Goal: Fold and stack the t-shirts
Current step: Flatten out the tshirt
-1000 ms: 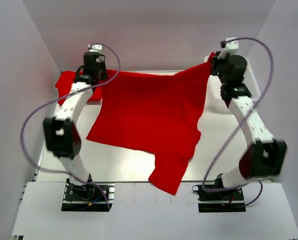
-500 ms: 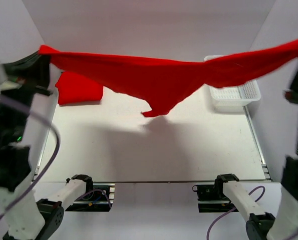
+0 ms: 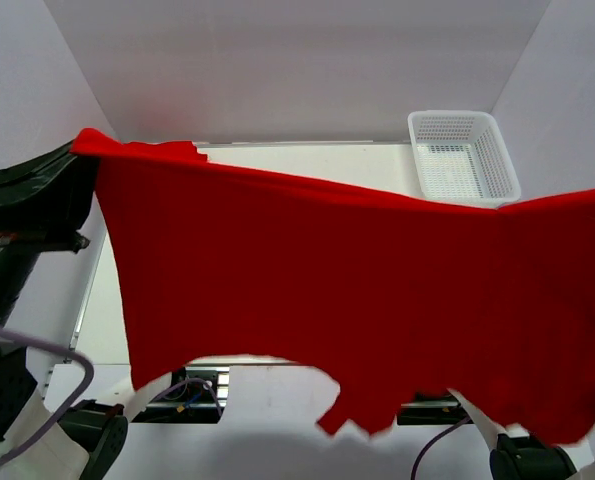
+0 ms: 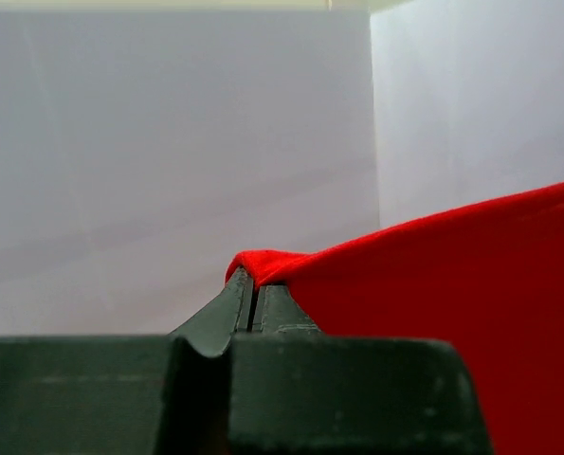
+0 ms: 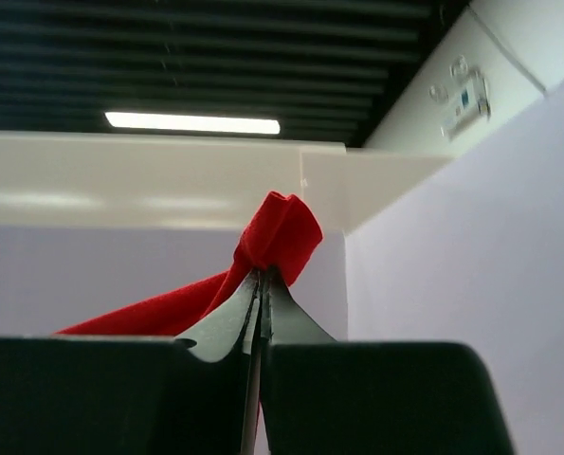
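Raised closer to the overhead camera than before, the plain bright red cloth t-shirt point(image 3: 307, 290) hangs stretched between left gripper point(image 4: 253, 296) and right gripper point(image 5: 261, 277), seemingly clear of the white table point(image 3: 297, 156); the left gripper's fingers pinch an edge, the right gripper's clamp a bunched corner.

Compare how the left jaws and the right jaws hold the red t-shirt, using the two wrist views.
The left jaws pinch an edge of the t-shirt, which spreads smoothly away to one side; the right jaws clamp it bunched up, cloth poking above their tips. The left jaws face a plain wall; the right jaws tilt up towards a ceiling light. Both are shut on the same t-shirt.
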